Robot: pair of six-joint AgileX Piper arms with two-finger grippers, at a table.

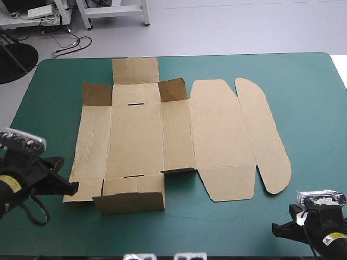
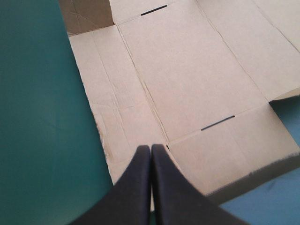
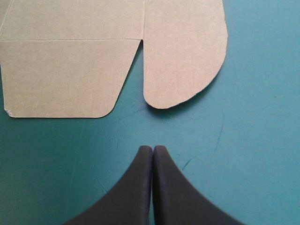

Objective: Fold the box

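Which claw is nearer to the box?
Left. The left claw is at the near left corner of the box; the right claw sits apart, over the teal-green cover.

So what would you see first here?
The big brown box, a cut sheet lying mostly flat across the middle of the teal-green table cover. Then the two black grippers, both shut: the left gripper at the sheet's near left corner, the right gripper over bare cover near its rounded flap.
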